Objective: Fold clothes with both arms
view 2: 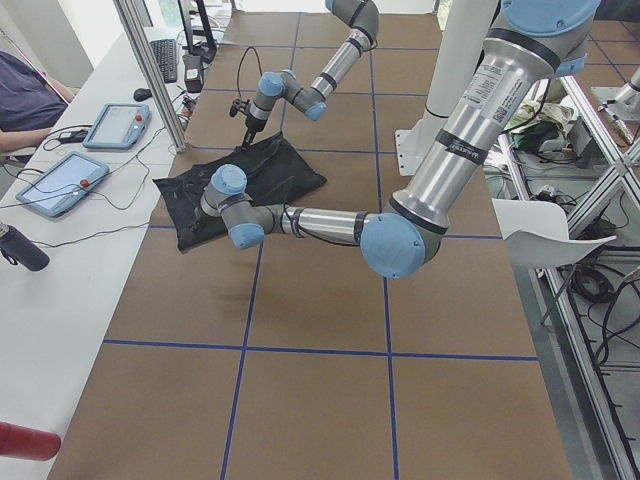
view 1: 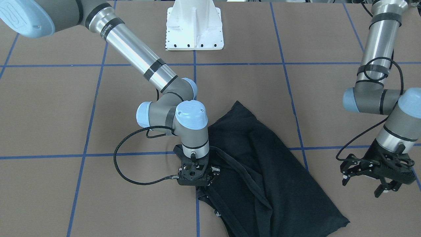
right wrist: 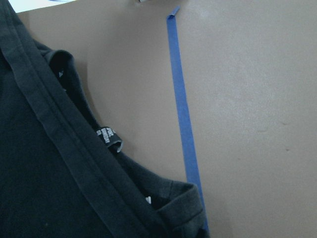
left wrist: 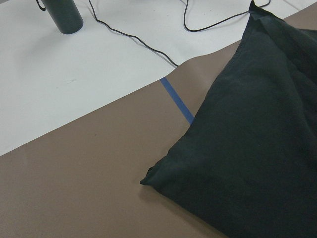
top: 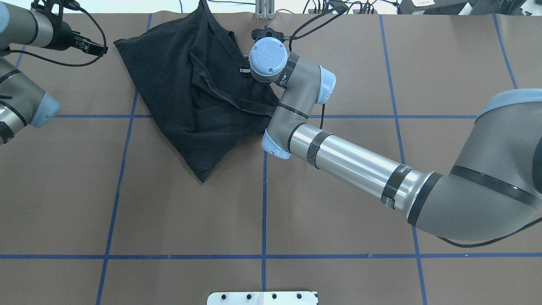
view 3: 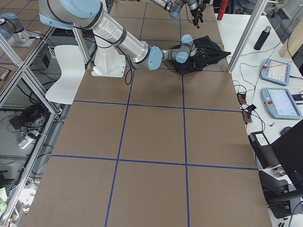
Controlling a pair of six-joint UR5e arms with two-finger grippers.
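The black T-shirt (view 1: 263,164) lies crumpled on the brown table, plain black side showing and the chest print hidden; it also shows in the overhead view (top: 190,93). My right gripper (view 1: 197,179) points straight down at the shirt's edge by the collar; its fingers are partly hidden under the wrist, so I cannot tell if it is open or shut. The right wrist view shows the shirt's hem band and neck label (right wrist: 110,136) close below. My left gripper (view 1: 363,186) is open and empty, hovering off the shirt's side. The left wrist view shows a shirt corner (left wrist: 148,179).
The white pedestal base (view 1: 194,29) stands at the robot's side of the table. Blue tape lines (top: 264,203) cross the brown mat. Beyond the mat's far edge lie a white surface with cables (left wrist: 148,44) and a dark bottle (left wrist: 64,15). Tablets (view 2: 60,185) lie there.
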